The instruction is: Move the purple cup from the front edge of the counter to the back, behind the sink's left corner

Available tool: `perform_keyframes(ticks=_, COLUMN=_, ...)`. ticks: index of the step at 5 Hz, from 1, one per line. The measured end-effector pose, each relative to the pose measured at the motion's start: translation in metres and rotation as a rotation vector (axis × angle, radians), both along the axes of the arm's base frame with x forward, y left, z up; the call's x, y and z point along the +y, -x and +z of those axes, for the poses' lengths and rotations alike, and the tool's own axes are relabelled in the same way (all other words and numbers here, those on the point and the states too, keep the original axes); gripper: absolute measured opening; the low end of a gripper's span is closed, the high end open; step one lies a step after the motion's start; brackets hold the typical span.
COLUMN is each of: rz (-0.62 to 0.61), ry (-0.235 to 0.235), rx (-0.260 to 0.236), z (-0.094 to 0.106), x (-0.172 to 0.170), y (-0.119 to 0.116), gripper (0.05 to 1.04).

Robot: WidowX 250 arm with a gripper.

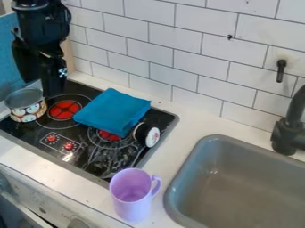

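Note:
The black gripper (pixel 40 87) hangs at the upper left, its fingers apart, above the back left of the stove and nearest to a small pot. This pot (pixel 25 110), patterned with cartoon faces, stands at the stove's left edge; whether the gripper touches it I cannot tell. A folded blue cloth (pixel 113 111) lies across the stove's middle, partly over a red burner. Beside the cloth's right corner, a small black-and-white round object (pixel 147 134) lies on its side. A purple mug (pixel 132 196) stands upright on the counter in front, its handle to the right.
The black stove (pixel 113 161) has red burner discs and printed red knobs. A grey sink (pixel 238 187) takes up the lower right, with a black faucet (pixel 289 129) behind it. White wall tiles (pixel 173 49) rise along the back, with a black hook (pixel 280 71) on them.

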State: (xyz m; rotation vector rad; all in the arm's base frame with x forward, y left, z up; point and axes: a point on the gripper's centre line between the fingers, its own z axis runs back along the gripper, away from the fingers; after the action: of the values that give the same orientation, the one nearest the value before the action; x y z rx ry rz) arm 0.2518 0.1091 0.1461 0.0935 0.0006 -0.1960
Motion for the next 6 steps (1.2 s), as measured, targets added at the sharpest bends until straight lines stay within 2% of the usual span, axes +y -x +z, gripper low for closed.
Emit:
perform_keyframes(ticks=1, rz=-0.001, ry=0.011, rx=0.025, z=-0.007, x=-0.001, y=0.002, gripper=1.001)
perform_keyframes(ticks=2, rz=-0.064, ry=0.022, rx=0.063, z=-0.018, x=-0.028, y=0.005, gripper=1.001)
perform_keyframes(ticks=3, rz=-0.154, ry=0.071, rx=0.056, z=-0.043, x=-0.075, y=0.018, gripper=1.001)
perform_keyframes(ticks=4, rz=-0.179, ry=0.048, rx=0.100, z=-0.050, x=-0.104, y=0.019, gripper=1.001)
perform_keyframes(ticks=5, rz=-0.211, ry=0.054, rx=0.116, z=-0.052, x=-0.122, y=0.023, gripper=1.001)
perform_keyframes(ticks=6, rz=-0.224, ry=0.070, rx=0.096, z=-0.053, x=-0.132, y=0.021, gripper=1.001)
